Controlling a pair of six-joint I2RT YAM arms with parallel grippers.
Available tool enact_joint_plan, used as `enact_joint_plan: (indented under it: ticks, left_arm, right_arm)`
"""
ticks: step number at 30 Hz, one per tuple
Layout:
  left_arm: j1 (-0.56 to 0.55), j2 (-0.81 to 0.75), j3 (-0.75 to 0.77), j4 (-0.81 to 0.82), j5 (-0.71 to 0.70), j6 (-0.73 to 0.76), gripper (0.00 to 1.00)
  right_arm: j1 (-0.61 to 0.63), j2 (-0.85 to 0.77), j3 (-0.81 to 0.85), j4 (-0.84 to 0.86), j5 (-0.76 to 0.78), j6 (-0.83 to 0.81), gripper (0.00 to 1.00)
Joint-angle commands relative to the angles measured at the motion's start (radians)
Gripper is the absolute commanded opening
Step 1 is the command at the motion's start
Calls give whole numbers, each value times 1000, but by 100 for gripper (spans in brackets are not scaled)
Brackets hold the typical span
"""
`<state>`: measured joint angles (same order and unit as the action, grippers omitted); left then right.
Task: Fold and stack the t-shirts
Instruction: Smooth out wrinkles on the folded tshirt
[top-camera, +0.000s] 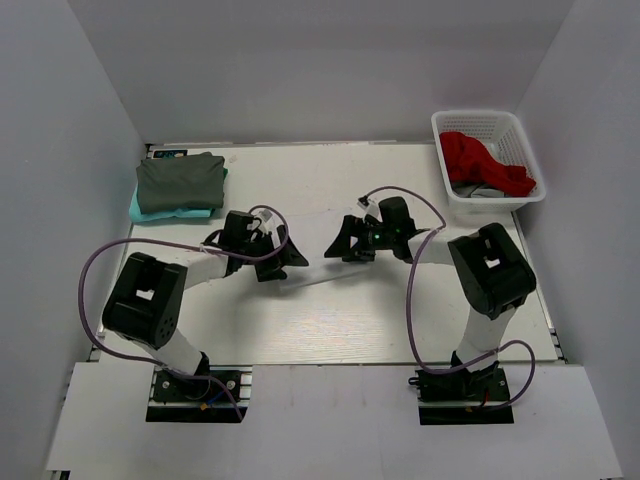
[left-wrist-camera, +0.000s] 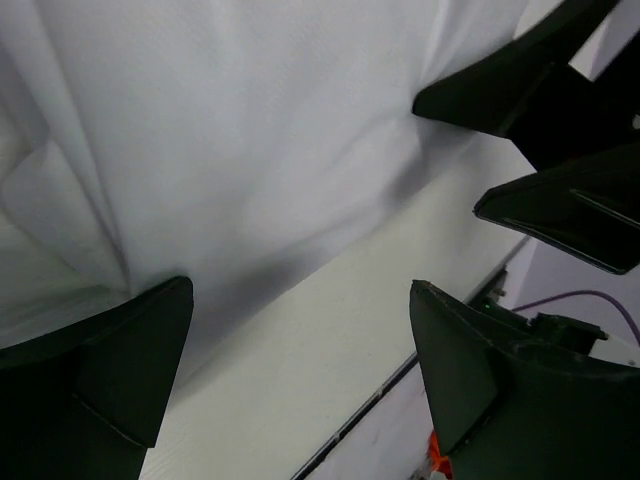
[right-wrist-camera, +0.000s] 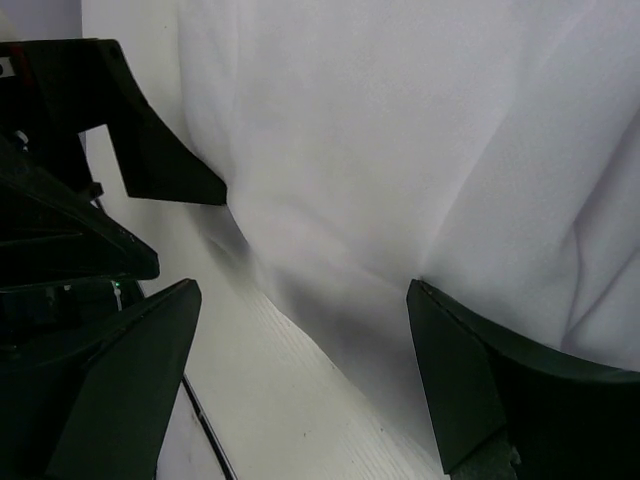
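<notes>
The white t-shirt (top-camera: 312, 255) lies on the table between my two grippers, pale against the white tabletop. It fills the left wrist view (left-wrist-camera: 250, 130) and the right wrist view (right-wrist-camera: 400, 130). My left gripper (top-camera: 288, 262) (left-wrist-camera: 300, 340) is open at the shirt's left edge, with one finger (left-wrist-camera: 120, 370) against the cloth. My right gripper (top-camera: 338, 245) (right-wrist-camera: 305, 340) is open at the shirt's right edge, with one finger (right-wrist-camera: 500, 390) against the cloth. The dark grey t-shirt (top-camera: 180, 182) lies folded on the folded teal t-shirt (top-camera: 136, 208) at the back left.
A white basket (top-camera: 520, 135) at the back right holds a red cloth (top-camera: 480, 160) and some grey cloth. Grey walls stand on three sides. Each gripper shows in the other's wrist view, the right one (left-wrist-camera: 550, 150) and the left one (right-wrist-camera: 90, 200), close together.
</notes>
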<state>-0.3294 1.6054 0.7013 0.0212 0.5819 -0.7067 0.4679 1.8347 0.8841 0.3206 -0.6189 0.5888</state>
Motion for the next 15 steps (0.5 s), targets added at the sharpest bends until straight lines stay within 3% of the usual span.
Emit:
enact_joint_plan:
  ticks: [1,4,7,8,10,15]
  left_arm:
    - [-2,-86,71,-145,-149,65,100]
    - [-11,-151,162,-242,-175,84,100]
    - [-11,-240,219,-346,-299,122,100]
    - [-11,-252,233,-416,-409,122,100]
    - [-11,-243,286,-496,-543,122,100]
    - [-11,-173,339,-586,-600,111,100]
  right_arm:
    - [0,-60,-1,-70,74,-63,90]
    - [9,-156,41,-115,74,-103,90]
    - [8,-277,30,-153,114,-124,90]
    - [11,-326,18,-175,128,-126,90]
    - [12,-401,-11,-192,181,-118,90]
    - [9,-552,-65,-259,304,-121,90]
